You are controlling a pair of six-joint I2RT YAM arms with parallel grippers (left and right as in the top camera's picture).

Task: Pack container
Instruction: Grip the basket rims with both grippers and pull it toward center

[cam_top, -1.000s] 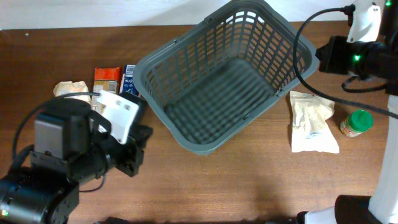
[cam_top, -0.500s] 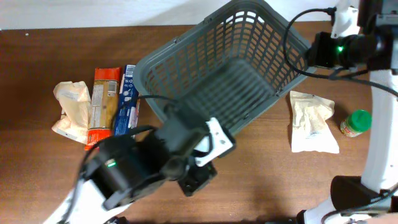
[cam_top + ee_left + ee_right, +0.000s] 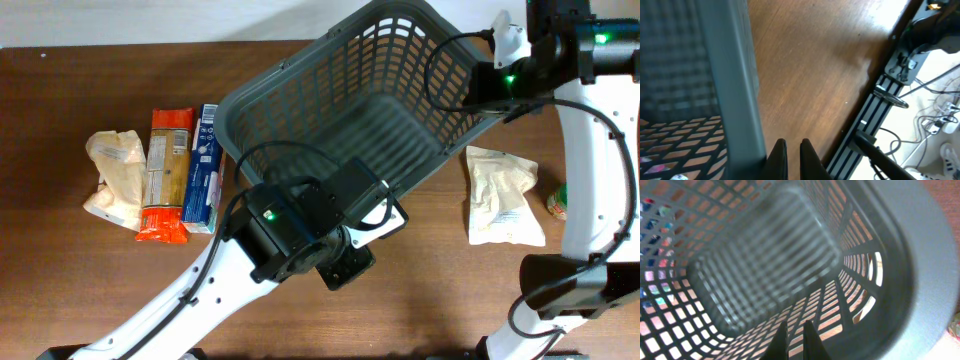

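Observation:
The container (image 3: 300, 110) is a large dark grey slotted basket lying at an angle in the middle of the table, and it holds nothing. My left gripper (image 3: 792, 150) is shut and empty, just outside the basket's near rim (image 3: 735, 80) and over bare wood. In the overhead view the left arm (image 3: 310, 230) covers that rim. My right gripper (image 3: 794, 332) is shut and empty, pointing into the basket's inside (image 3: 765, 255) at its right end. The right arm (image 3: 510, 70) hangs over that corner.
Left of the basket lie a crumpled beige bag (image 3: 115, 175), an orange packet (image 3: 168, 175) and a blue packet (image 3: 205, 165). To the right lies a beige pouch (image 3: 503, 195), and a green-lidded jar (image 3: 553, 203) is mostly hidden behind the right arm. The table's front edge has rails and cables (image 3: 890, 95).
My left arm swung from the lower left to the basket's near rim. My right arm moved left over the basket's right end and now hides most of the jar.

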